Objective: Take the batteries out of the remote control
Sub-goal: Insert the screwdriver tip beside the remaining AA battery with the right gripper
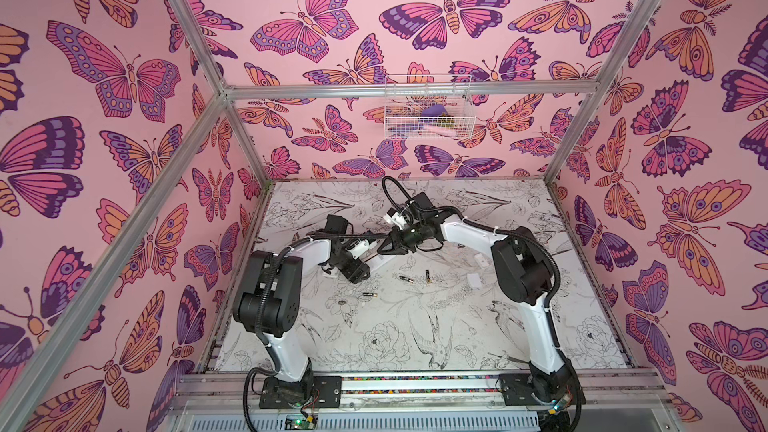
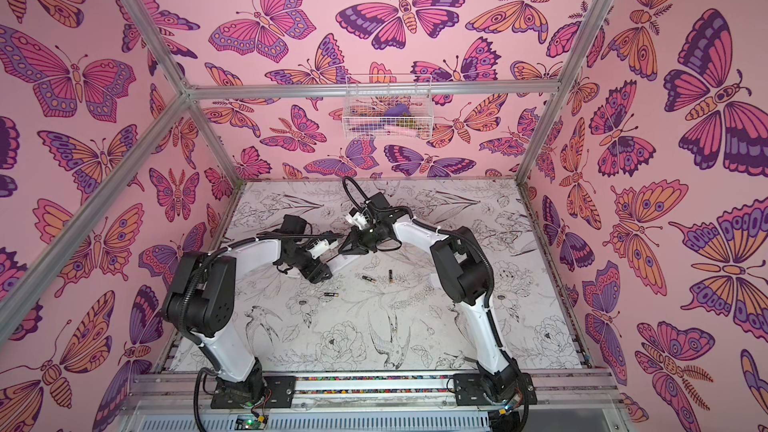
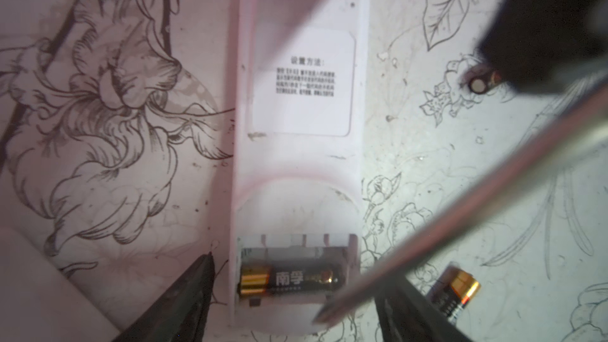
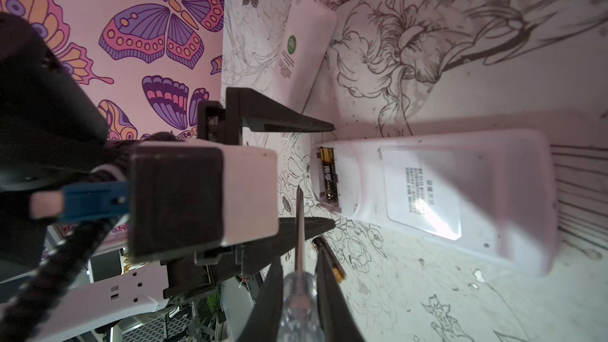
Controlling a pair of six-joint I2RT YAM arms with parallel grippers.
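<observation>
The white remote control (image 3: 296,166) lies back up with its compartment open, and one black and gold battery (image 3: 289,279) sits inside. My left gripper (image 3: 296,269) is open, one finger on each side of the compartment end. My right gripper (image 4: 297,264) is shut on a clear-handled screwdriver (image 4: 297,294), whose tip (image 3: 324,317) rests by the compartment's corner. In both top views three loose batteries (image 1: 406,279) (image 1: 427,276) (image 1: 369,295) lie on the table right of and in front of the left gripper (image 1: 357,274). The right gripper (image 1: 384,247) is just behind it.
A second white remote (image 4: 302,50) lies beyond the left gripper's far finger. Two small white covers (image 1: 473,280) (image 1: 482,259) rest near the right arm's elbow. A wire basket (image 1: 428,108) hangs on the back wall. One loose battery (image 3: 455,294) lies close beside a left finger.
</observation>
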